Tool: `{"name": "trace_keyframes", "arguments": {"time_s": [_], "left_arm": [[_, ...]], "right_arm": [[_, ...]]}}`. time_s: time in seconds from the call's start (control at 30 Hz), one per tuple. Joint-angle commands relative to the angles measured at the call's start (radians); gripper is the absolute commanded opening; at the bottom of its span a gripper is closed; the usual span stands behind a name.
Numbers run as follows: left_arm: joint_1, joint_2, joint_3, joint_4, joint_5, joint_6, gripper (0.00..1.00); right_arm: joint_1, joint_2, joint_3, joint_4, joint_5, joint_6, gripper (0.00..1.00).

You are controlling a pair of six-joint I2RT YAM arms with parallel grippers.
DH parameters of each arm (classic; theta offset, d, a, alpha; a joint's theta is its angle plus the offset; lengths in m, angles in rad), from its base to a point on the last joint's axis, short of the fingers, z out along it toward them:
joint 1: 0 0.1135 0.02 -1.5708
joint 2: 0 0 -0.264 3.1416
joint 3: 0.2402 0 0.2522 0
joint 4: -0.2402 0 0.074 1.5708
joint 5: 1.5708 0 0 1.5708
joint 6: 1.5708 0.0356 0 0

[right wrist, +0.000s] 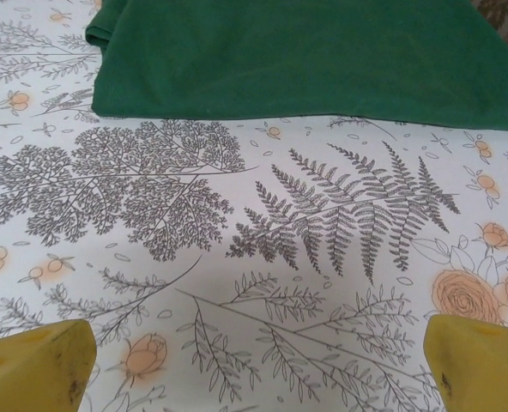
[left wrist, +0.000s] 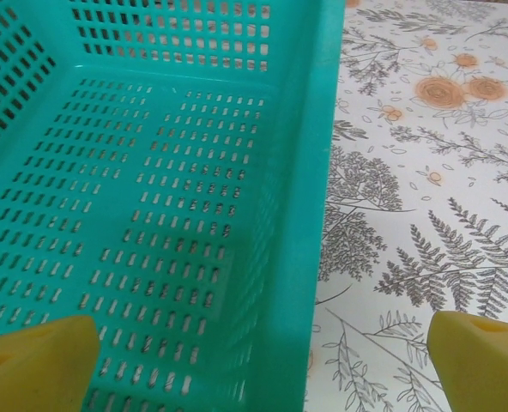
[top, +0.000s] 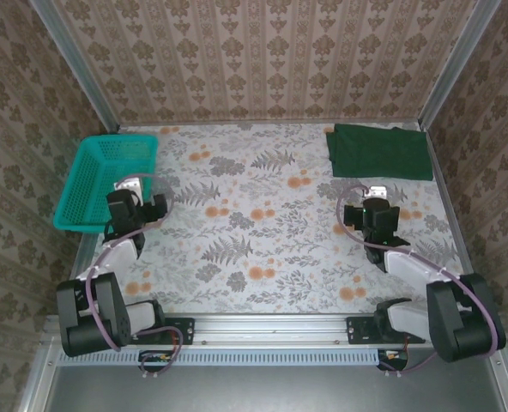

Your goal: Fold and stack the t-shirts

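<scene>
- T-shirts (top: 379,153): dark green soft cloth, matte, folded flat into a rough rectangle. Lies at approx. 1 o'clock on the table (top: 263,215), against the far-R corner. No. of layers cannot be told.
- Right wrist view: t-shirts (right wrist: 305,56) span the 12 o'clock edge. The near hem runs almost straight, and a rounded fold bulges at 11 o'clock.
- Right gripper (top: 376,210): jaws spread wide, nothing between them, at approx. 3 o'clock on the table. The t-shirts lie near, at its 12 o'clock, not touching.
- Right gripper (right wrist: 258,365), wrist view: yellow pads (right wrist: 481,365) with blunt wedge tips sit at 7 and 5 o'clock, over bare cover.
- Basket (top: 69,184): teal rigid plastic, rectangular, slotted mesh walls and floor, solid rim. Sits at approx. 9–10 o'clock, overhanging the table's L edge.
- Left gripper (top: 141,202): jaws spread wide, nothing held, astride the basket's R wall.
- Left gripper (left wrist: 261,365), wrist view: one yellow pad (left wrist: 35,365) over the basket (left wrist: 297,215) interior, the other over the table. Contact w/ wall cannot be told.
- Table cover: smooth, white, printed w/ grey ferns and orange flowers.
</scene>
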Motion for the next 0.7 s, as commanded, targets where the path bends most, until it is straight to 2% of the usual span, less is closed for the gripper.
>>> {"name": "trace_keyframes", "arguments": {"time_s": [0.0, 0.2, 0.37, 0.5, 0.6, 0.67], "left_arm": [[-0.006, 0.029, -0.005, 0.091, 0.071, 0.006, 1.00], [-0.009, 0.115, -0.021, 0.236, 0.070, -0.057, 1.00], [-0.038, 0.217, 0.013, 0.312, 0.042, -0.007, 1.00], [-0.049, 0.238, -0.002, 0.349, 0.053, 0.012, 1.00], [-0.074, 0.225, -0.077, 0.474, 0.025, 0.032, 1.00], [-0.085, 0.218, -0.131, 0.564, -0.025, 0.029, 1.00]], "right_arm": [[-0.013, 0.046, 0.043, 0.100, 0.000, -0.006, 1.00], [-0.036, 0.141, 0.090, 0.179, -0.018, -0.026, 1.00], [-0.080, 0.207, 0.112, 0.249, -0.087, -0.024, 1.00], [-0.101, 0.259, 0.093, 0.350, -0.142, -0.003, 1.00], [-0.088, 0.278, 0.082, 0.385, -0.140, -0.019, 1.00], [-0.083, 0.275, 0.022, 0.494, -0.149, -0.026, 1.00]]}}
